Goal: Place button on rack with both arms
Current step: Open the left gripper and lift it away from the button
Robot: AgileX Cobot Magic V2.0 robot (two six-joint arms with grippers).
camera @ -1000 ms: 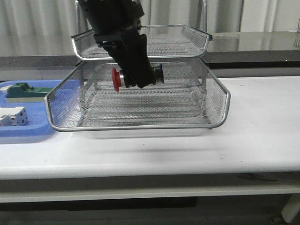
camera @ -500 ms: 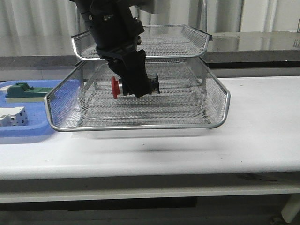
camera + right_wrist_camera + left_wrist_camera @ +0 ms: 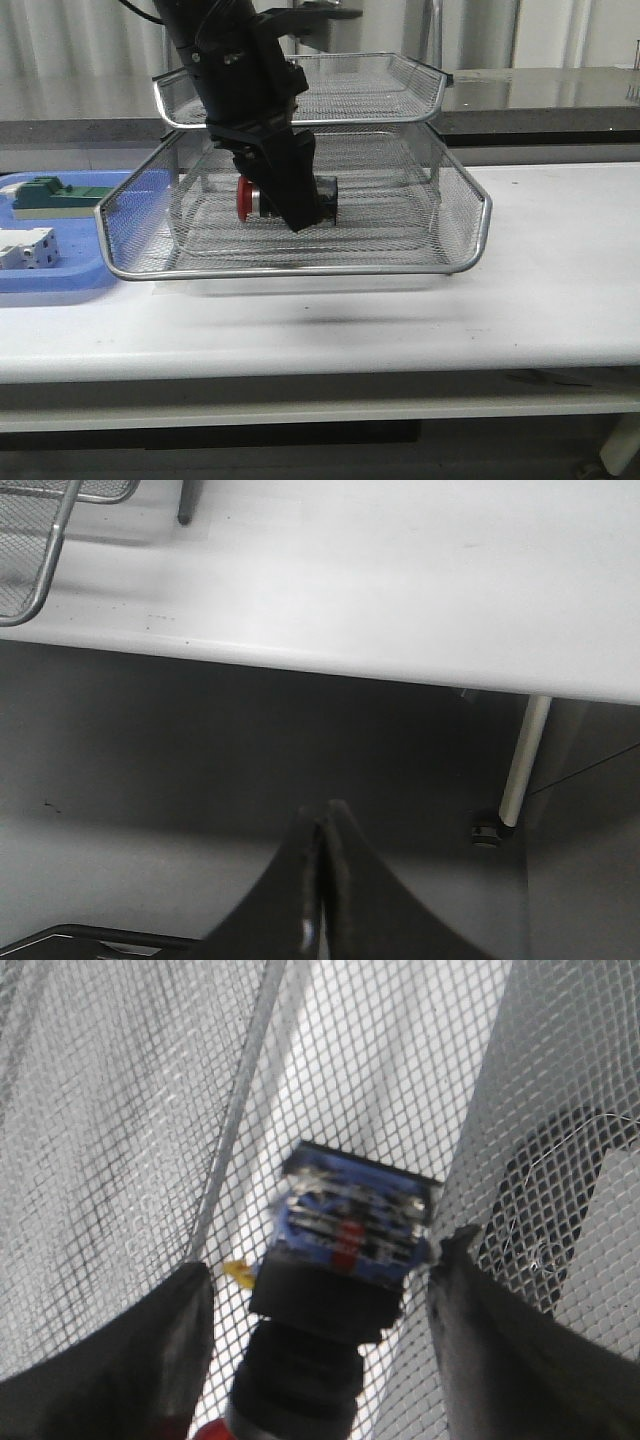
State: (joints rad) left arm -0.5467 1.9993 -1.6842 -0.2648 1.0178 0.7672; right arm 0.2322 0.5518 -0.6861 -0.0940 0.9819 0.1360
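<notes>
The button (image 3: 243,197) lies on its side, red head to the left, low inside the bottom tier of the silver wire-mesh rack (image 3: 460,230). My left gripper (image 3: 295,205) reaches down into that tier around it. In the left wrist view the button's blue-and-black body (image 3: 350,1230) sits on the mesh (image 3: 120,1110) between my fingers. The left gripper (image 3: 325,1258) is open, with a gap on one side of the button. My right gripper (image 3: 322,815) is shut and empty, held up in front of the table edge, out of the front view. A corner of the rack (image 3: 40,570) shows there.
A flat blue tray (image 3: 60,280) at the left holds a green block (image 3: 45,192) and a white breaker (image 3: 25,248). The rack's top tier (image 3: 400,90) is behind my left arm. The white table (image 3: 560,260) extends right; its leg (image 3: 520,770) shows below.
My left gripper has moved down and slightly left inside the bottom tier, carrying the button lower toward the mesh floor. Its fingers now stand apart from the button.
</notes>
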